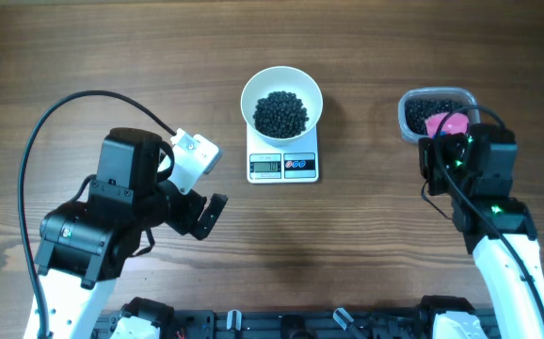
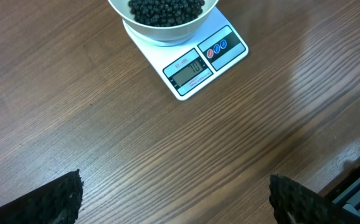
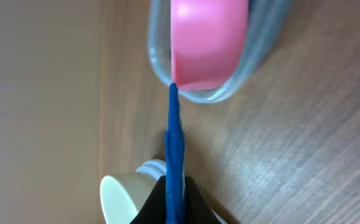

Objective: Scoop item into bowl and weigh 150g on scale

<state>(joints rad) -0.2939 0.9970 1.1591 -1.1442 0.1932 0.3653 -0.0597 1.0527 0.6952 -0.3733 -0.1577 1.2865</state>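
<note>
Right wrist: fingers (image 3: 151, 210) tight on probable scoop (image 3: 175, 140).

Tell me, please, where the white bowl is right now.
In the overhead view, the white bowl sits on the scale at mid-table, holding black beads, with the clear tub off to its right.

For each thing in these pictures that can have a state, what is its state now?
left gripper: open, holding nothing.
right gripper: shut on the scoop.
scoop: held by its blue handle, pink cup at the tub.
bowl: standing on the scale, partly filled with black beads.
scale: display on, digits too small to read.
tub: no lid on it, beads inside.
</note>
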